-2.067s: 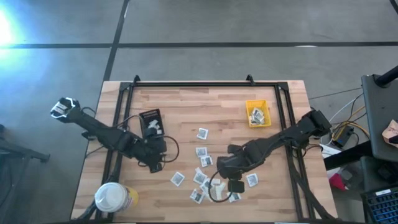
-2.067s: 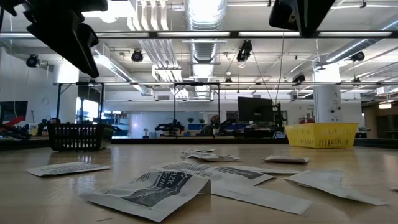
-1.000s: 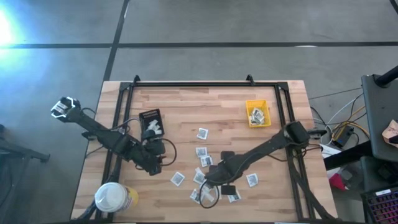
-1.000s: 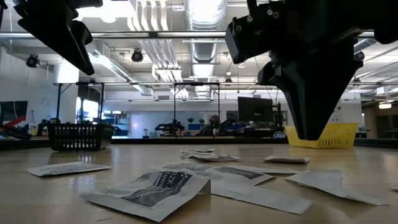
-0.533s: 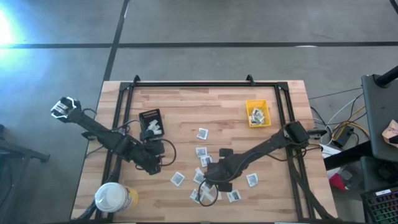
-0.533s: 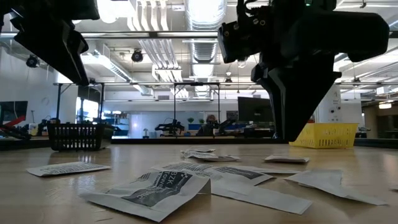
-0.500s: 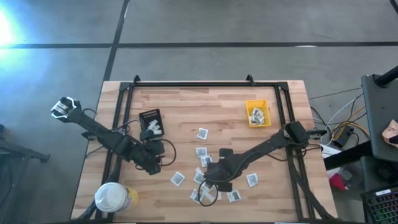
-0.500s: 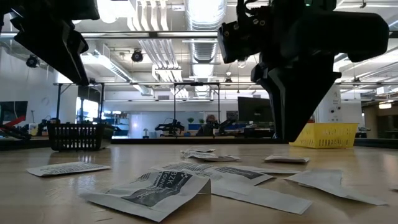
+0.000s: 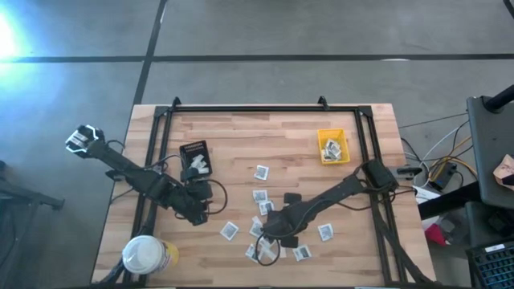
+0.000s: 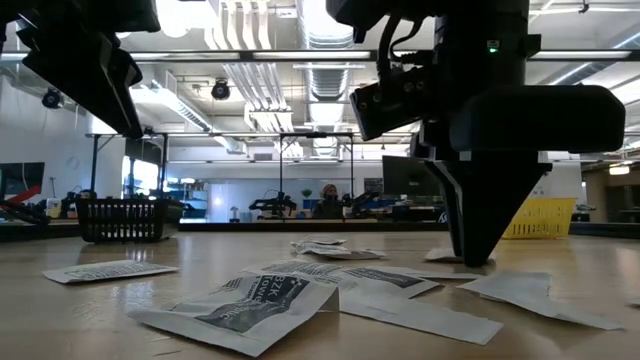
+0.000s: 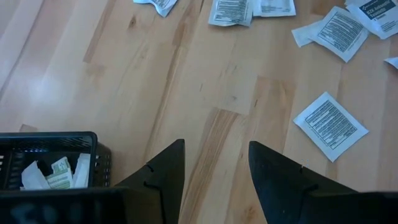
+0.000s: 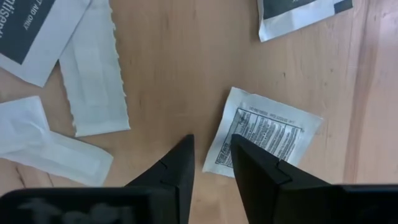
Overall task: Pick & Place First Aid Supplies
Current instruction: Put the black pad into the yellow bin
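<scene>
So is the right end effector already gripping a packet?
No: in its wrist view the right end effector has the printed packet's edge between its open tips, with the packet still lying flat on the wood.

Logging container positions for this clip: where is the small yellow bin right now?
In the high view the yellow bin sits on the table's right side toward the far edge, holding a few packets, beyond the scattered packets.

The wooden table (image 9: 241,136) carried scattered first aid supplies (image 9: 261,213) near its front middle, a small yellow bin (image 9: 332,147) toward the right edge, a black tray (image 9: 194,157) left of centre, and a white-lidded tub (image 9: 147,255) at the front-left corner.
</scene>
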`<state>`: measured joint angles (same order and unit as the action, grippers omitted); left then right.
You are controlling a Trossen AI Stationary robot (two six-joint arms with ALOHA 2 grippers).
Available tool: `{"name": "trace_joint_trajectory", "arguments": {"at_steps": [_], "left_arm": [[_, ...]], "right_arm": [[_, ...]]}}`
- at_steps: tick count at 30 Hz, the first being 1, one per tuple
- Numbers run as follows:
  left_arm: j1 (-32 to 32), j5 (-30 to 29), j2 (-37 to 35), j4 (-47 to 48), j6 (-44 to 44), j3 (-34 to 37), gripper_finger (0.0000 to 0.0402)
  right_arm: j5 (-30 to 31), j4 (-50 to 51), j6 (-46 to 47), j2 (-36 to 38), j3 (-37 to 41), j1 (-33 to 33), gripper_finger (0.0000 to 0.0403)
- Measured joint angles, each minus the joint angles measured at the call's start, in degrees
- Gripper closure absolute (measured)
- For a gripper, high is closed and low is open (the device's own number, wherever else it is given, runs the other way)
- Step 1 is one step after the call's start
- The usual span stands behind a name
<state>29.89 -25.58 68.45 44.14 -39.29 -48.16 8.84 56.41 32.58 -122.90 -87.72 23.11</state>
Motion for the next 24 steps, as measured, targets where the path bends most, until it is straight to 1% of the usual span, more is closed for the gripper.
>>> {"name": "trace_joint_trajectory", "arguments": {"at_steps": [4,12,16,19,24], "left_arm": [[0.00,-0.02,0.00,-0.04,-0.02,0.00,0.0232],[0.00,0.00,0.00,-0.13,-0.24,0.24,0.0232],[0.00,0.02,0.00,-0.11,-0.45,0.73,0.0232],[-0.01,0.01,0.00,-0.15,-0.97,0.74,0.0232],[0.00,0.02,0.00,-0.17,-1.25,0.74,0.0232]], "right_arm": [[-0.26,-0.01,0.06,-0.36,0.32,-0.57,0.0313],[-0.47,-0.06,0.64,-0.32,0.62,-0.99,0.0365],[-0.06,0.19,0.74,-0.08,0.74,-0.98,0.0384],[0.14,0.21,0.73,0.43,0.88,-0.98,0.0393],[0.83,1.07,0.70,1.93,1.16,-1.17,0.0395]]}}
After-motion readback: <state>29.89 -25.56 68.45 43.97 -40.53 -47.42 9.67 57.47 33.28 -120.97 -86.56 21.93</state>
